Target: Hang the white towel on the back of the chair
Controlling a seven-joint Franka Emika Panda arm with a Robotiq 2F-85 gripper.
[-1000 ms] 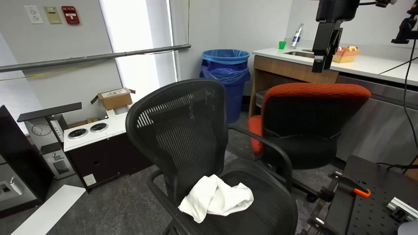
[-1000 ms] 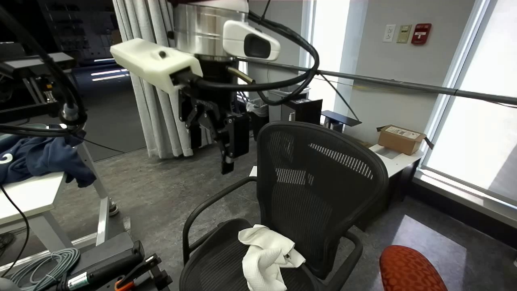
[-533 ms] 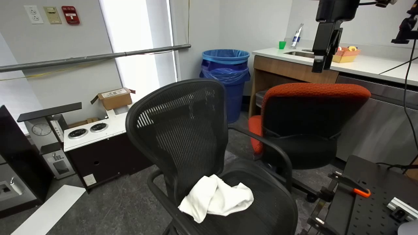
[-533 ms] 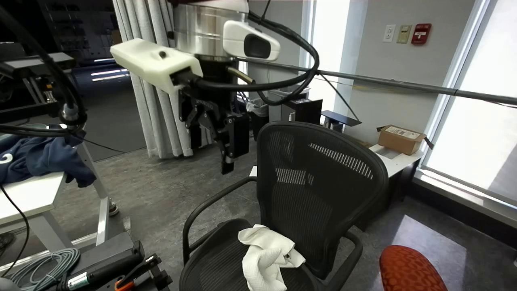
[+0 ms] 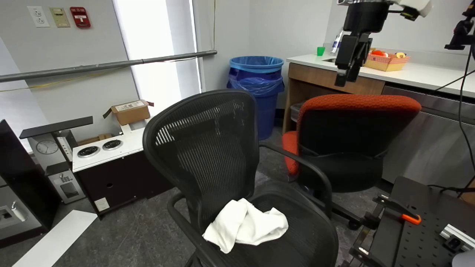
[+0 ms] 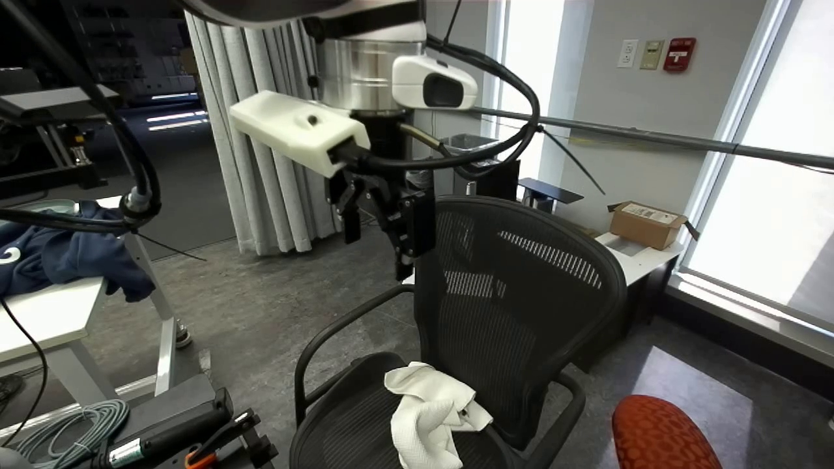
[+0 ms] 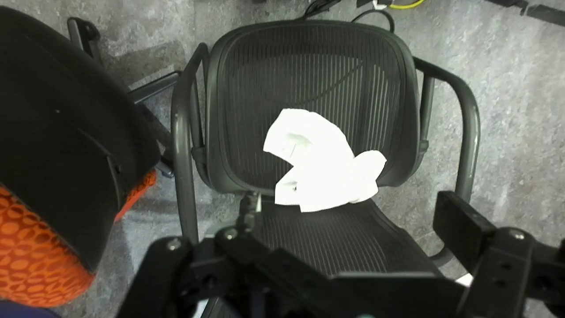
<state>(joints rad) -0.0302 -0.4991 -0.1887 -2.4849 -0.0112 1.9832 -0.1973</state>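
The white towel [image 5: 246, 226] lies crumpled on the seat of the black mesh chair, against the foot of the backrest; it also shows in an exterior view [image 6: 430, 413] and in the wrist view [image 7: 326, 163]. The chair's backrest [image 5: 207, 144] stands upright and bare; it shows in an exterior view [image 6: 515, 306] and, from above, in the wrist view [image 7: 322, 240]. My gripper [image 7: 355, 221] is open and empty, fingers wide apart, high above the chair. It points down in both exterior views [image 5: 347, 70] [image 6: 381, 244], well apart from the towel.
Curved armrests [image 7: 181, 145] flank the seat. An orange chair [image 5: 356, 104] stands beside the black one. A dark perforated table [image 5: 426, 230] with a clamp is near the seat's front. A blue bin [image 5: 256, 96], a counter [image 5: 308, 59] and a toy stove [image 5: 122, 148] stand around.
My arm and gripper have moved toward the chair's backrest, leftward in one picture and rightward in another, after standing still. The towel and chair have not moved.
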